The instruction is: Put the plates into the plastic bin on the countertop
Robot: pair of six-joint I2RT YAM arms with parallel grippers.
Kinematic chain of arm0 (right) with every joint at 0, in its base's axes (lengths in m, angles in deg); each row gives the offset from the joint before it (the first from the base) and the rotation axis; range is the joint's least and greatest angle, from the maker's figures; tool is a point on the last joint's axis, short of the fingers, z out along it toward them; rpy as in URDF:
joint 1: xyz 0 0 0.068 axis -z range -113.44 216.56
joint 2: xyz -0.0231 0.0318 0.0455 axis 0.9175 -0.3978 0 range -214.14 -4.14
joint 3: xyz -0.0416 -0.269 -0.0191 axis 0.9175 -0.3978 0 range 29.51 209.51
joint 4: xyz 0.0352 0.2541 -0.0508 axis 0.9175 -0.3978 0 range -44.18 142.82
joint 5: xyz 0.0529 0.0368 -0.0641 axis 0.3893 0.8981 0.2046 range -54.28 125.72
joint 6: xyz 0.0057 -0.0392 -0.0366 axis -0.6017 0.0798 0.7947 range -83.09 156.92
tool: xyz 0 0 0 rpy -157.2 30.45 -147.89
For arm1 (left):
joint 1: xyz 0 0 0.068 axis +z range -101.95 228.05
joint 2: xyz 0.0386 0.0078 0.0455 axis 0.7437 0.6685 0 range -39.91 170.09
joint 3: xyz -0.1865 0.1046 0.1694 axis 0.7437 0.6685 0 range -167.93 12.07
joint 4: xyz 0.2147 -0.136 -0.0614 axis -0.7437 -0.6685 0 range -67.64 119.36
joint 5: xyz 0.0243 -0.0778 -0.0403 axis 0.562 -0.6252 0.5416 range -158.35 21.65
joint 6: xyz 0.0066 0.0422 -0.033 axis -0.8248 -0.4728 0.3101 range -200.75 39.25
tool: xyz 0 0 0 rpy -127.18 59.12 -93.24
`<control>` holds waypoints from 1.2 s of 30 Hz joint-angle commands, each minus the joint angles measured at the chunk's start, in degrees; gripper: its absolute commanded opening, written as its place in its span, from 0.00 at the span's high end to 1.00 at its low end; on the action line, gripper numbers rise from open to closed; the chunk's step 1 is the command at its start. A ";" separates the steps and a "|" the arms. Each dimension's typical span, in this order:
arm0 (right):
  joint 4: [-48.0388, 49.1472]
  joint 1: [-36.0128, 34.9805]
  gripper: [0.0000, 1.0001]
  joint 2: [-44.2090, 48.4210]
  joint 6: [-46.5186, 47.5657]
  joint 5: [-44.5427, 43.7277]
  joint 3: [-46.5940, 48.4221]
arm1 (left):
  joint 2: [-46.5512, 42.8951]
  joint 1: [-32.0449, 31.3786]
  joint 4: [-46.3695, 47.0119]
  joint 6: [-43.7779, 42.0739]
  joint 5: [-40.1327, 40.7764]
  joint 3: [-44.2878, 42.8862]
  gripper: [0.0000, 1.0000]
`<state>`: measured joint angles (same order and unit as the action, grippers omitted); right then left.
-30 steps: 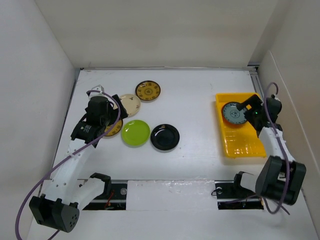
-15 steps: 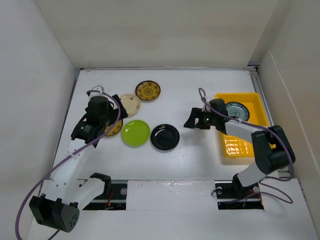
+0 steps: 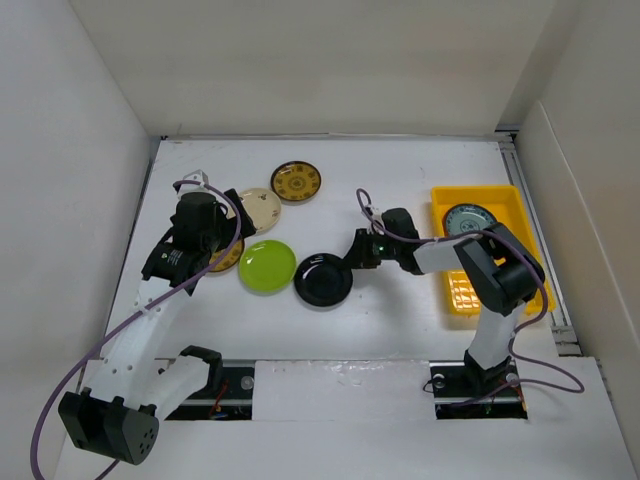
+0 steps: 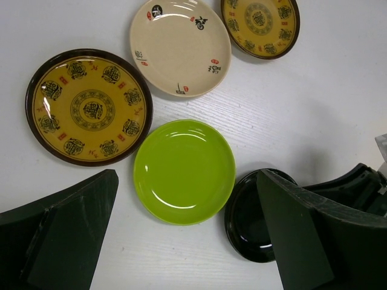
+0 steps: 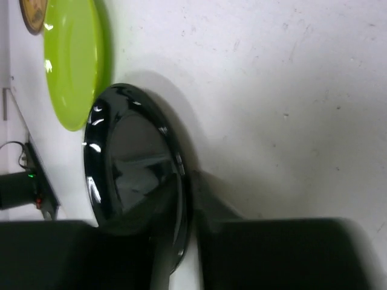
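Now | white countertop [image 3: 400, 180], white walls [image 3: 300, 60] | left gripper [image 4: 184, 181] spread wide | right gripper [image 5: 192, 241] at black plate [image 3: 323, 280] rim, clamping unclear

The right arm [image 3: 440, 252] lies low across the bare countertop [image 3: 400, 175] between bin [image 3: 452, 296] and plates, blocking that lane. The right gripper [image 3: 352, 256] is at the black plate [image 3: 323, 282], just beside the green plate [image 3: 267, 266]. The left gripper [image 4: 185, 181] hangs over the left plates. A teal plate [image 3: 465, 220] fills the bin's far end; its near floor is bare.
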<state>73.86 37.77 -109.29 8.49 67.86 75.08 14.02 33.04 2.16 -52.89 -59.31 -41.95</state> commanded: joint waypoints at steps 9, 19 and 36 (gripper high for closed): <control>-12.04 6.28 1.00 11.60 -4.61 -17.09 -3.19 | -0.06 0.06 1.54 -0.70 0.01 -0.56 0.00; -28.94 36.03 1.00 39.57 -3.83 -33.02 -1.18 | -0.06 0.06 1.54 -0.70 0.01 -0.56 0.00; -19.28 55.43 0.76 27.62 -7.08 -20.19 -0.12 | -0.58 0.06 1.54 -1.23 -1.04 -0.03 0.00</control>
<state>48.57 93.83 -82.27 2.06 43.14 73.26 14.24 33.04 2.53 -53.31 -59.92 -41.95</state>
